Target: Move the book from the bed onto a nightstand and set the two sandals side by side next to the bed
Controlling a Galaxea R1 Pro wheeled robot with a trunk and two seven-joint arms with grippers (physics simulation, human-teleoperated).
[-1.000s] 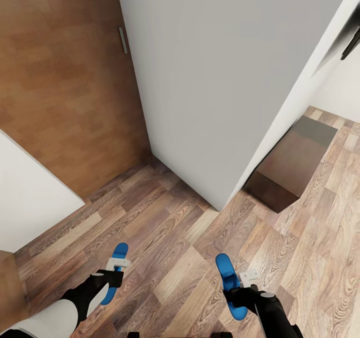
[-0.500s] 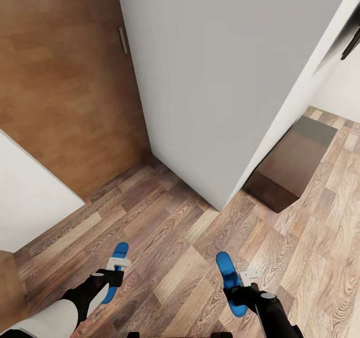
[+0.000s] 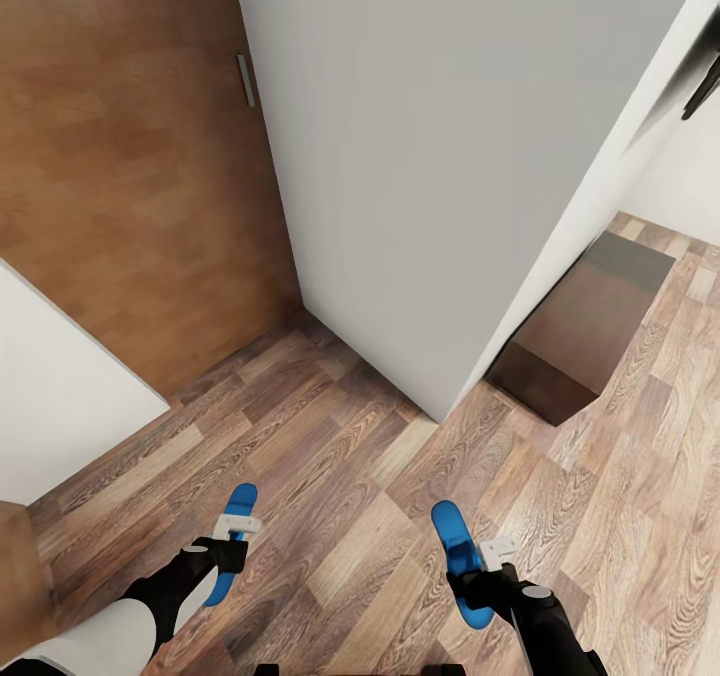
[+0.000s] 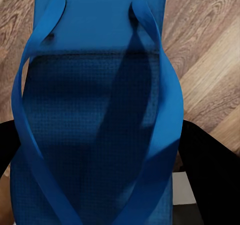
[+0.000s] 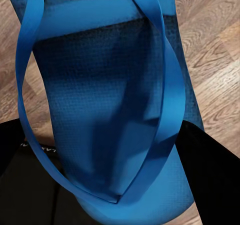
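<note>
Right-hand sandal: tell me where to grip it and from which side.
Grip the sandal around its middle, as the right gripper does now, coming in lengthwise from the robot's side. The sole is flat, slim and stiff-looking, so fingers across its thin edges at the middle probably suit it.

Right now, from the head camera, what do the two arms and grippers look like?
Both arms end in matte black wrist segments. The left arm has a white, rounded forearm shell behind the black. The left gripper and right gripper each carry a small white block at the jaws. The right arm looks black throughout. No cables or markings are readable.
</note>
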